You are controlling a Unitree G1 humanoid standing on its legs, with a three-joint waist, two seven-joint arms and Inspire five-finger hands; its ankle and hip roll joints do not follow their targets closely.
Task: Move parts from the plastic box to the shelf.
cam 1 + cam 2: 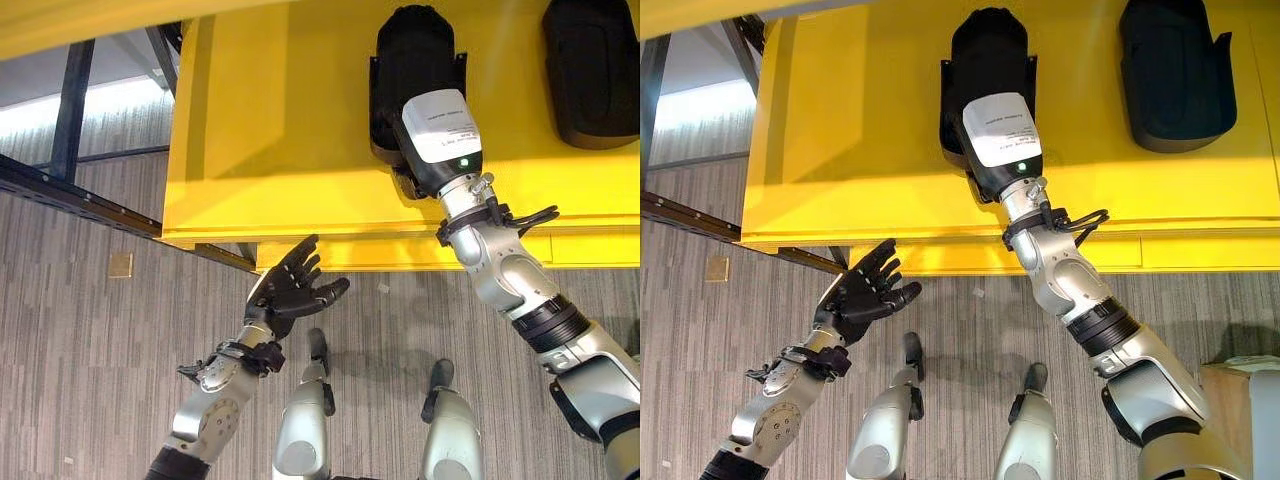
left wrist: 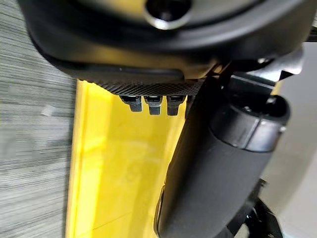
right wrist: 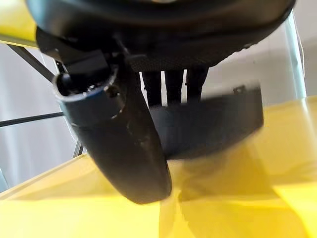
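Observation:
A yellow shelf [image 1: 270,130] carries two black moulded parts. My right hand [image 1: 440,140] reaches onto the shelf and lies over the nearer black part [image 1: 415,50]. In the right wrist view its thumb [image 3: 119,144] hangs in front of that part [image 3: 213,124], and its straight fingers [image 3: 173,87] reach down behind the part's rim. The other black part [image 1: 595,70] rests further right on the shelf, untouched. My left hand [image 1: 295,290] hovers below the shelf's front edge, palm up, fingers spread and holding nothing.
A dark steel frame rail [image 1: 70,190] runs along the floor left of the shelf. A small brass plate [image 1: 120,265] sits in the grey striped floor. A brown box corner [image 1: 1240,400] shows at the lower right.

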